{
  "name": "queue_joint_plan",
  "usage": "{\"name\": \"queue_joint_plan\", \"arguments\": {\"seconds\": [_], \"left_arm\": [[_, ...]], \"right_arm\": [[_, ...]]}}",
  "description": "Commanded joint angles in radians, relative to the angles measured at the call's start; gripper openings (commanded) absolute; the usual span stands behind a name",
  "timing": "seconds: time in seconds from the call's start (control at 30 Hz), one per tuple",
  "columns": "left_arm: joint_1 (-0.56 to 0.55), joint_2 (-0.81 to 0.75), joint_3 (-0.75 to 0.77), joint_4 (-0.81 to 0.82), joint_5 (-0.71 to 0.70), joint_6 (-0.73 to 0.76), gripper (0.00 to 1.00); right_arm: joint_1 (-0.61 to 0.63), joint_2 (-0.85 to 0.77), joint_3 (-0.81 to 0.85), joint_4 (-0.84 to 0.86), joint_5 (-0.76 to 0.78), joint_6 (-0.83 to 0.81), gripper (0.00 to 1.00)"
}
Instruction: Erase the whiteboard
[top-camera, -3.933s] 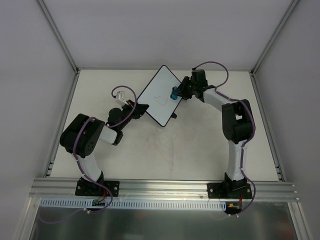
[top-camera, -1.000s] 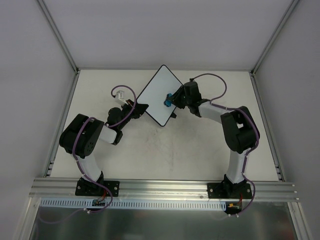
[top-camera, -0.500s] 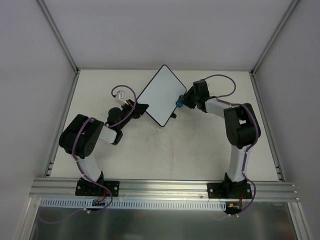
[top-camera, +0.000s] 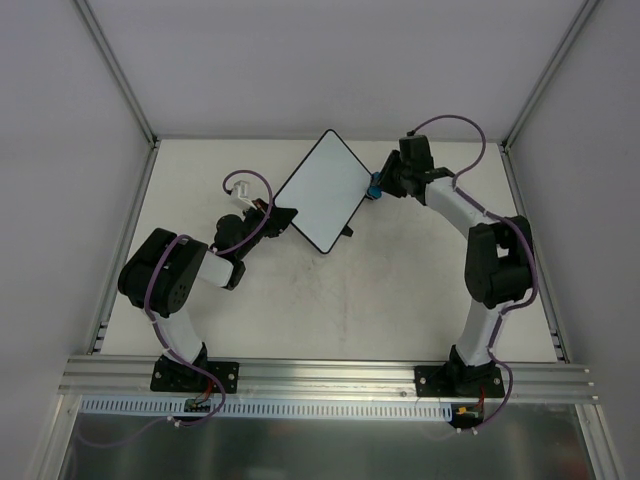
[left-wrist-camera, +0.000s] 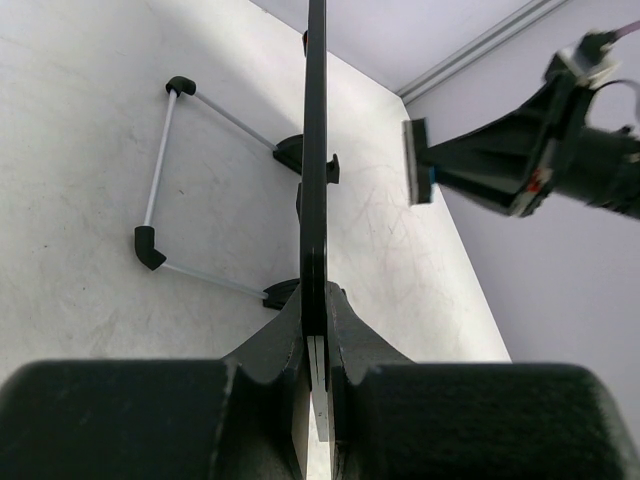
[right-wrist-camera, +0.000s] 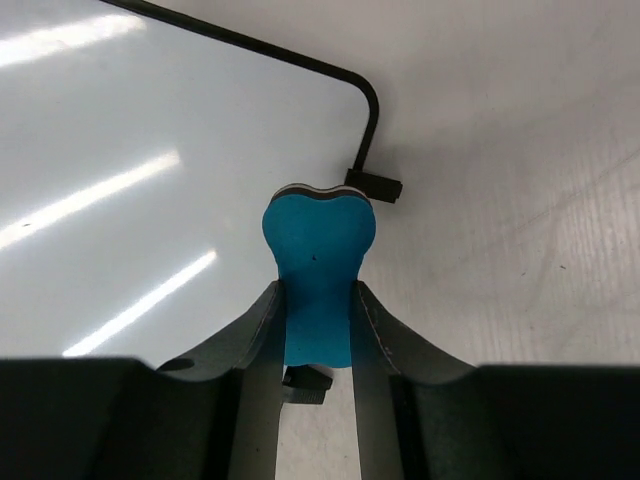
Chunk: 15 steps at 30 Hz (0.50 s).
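An off-white table (top-camera: 400, 290) sits between plain grey walls with aluminium rails. On the left, my left gripper (top-camera: 270, 215) is clamped tight on the lower-left edge of the whiteboard (top-camera: 322, 190). In my left wrist view the board runs edge-on, straight out from between my fingers (left-wrist-camera: 345, 330). Left of it in that view, a wire stand (left-wrist-camera: 160, 180) with black corners lies on the table and joins the board's back.

From above, the whiteboard is turned like a diamond at the middle-far part of the table. Its face is plain white with streaks of reflected light. Near its right corner is a small black tab (right-wrist-camera: 372, 186).

Just beside that corner is the blue bone-shaped eraser (top-camera: 374, 186). My right gripper (top-camera: 385, 185) pinches it at the waist, head pointing at the board. I cannot tell whether it touches.
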Motion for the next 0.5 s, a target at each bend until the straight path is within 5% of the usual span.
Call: {"name": "queue_joint_plan", "arguments": {"seconds": [0.0,0.47], "left_arm": [[-0.010,-0.002,0.016,0.252,0.033,0.056,0.00],[-0.008,0.004,0.010,0.252,0.016,0.062,0.00]], "right_arm": [[0.012,-0.087,0.083,-0.190,0.026,-0.144,0.00],[0.113,-0.026,0.032,-0.488,0.226,-0.340,0.00]]}}
